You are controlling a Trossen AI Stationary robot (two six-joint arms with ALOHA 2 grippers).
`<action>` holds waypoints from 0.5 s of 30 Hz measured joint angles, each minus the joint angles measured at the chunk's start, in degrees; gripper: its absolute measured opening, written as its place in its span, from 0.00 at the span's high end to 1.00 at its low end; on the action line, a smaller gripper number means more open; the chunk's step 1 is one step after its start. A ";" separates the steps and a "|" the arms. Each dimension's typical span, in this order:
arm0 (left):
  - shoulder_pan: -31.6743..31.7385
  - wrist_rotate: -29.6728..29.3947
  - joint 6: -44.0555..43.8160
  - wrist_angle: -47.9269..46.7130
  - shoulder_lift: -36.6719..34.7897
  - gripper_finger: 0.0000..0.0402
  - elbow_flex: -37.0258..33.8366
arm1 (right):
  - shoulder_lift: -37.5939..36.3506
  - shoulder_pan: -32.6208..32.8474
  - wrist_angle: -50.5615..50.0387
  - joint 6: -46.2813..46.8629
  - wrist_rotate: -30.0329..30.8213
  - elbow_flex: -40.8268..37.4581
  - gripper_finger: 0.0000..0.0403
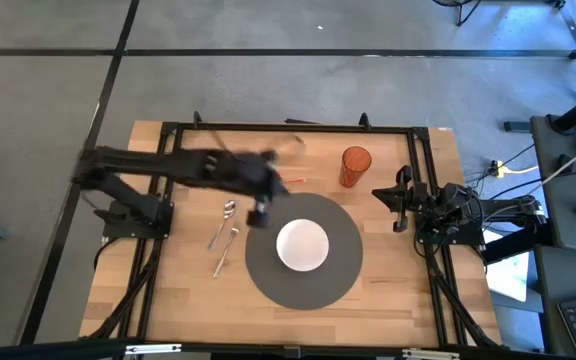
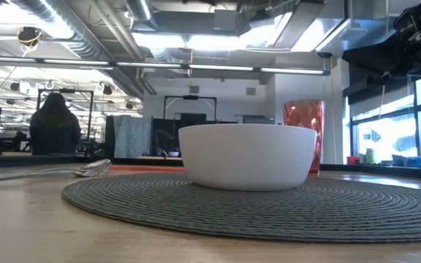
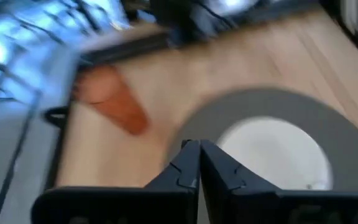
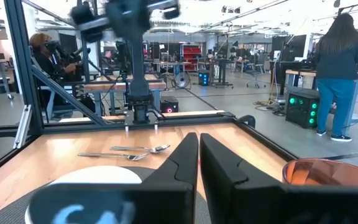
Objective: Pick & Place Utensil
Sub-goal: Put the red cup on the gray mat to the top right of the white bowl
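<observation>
The left tool (image 1: 259,214) hangs above the table (image 1: 398,290) at the left edge of the round grey mat (image 1: 343,285), its fingers pressed together and holding nothing, as the left wrist view shows. The two utensils lie just left of it on bare wood: a spoon (image 1: 222,222) and a second utensil (image 1: 226,250) nearer the front, side by side and close together, both off the mat. The white bowl (image 1: 302,245) sits in the mat's middle and the orange cup (image 1: 355,166) stands at the far side. The step in hand looks like the left arm's drawing back to its rest at the left side, leaving the utensils where they lie. The right tool (image 1: 400,203) waits at the right side, fingers together.
</observation>
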 joint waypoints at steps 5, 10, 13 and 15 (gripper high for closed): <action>6.33 1.20 0.10 17.49 -19.09 1.00 -22.87 | 0.00 0.01 -0.15 -0.02 0.00 0.00 0.95; 9.18 2.62 1.42 37.27 -34.70 0.99 -43.48 | 0.00 -0.01 -0.15 -0.01 0.11 0.00 0.95; 9.99 4.06 0.94 40.81 -42.88 1.00 -49.89 | 0.00 0.00 -0.13 0.00 0.11 0.01 0.95; 10.40 4.50 0.26 41.20 -47.69 1.00 -53.28 | 0.02 -0.01 -0.13 0.00 0.11 0.00 0.95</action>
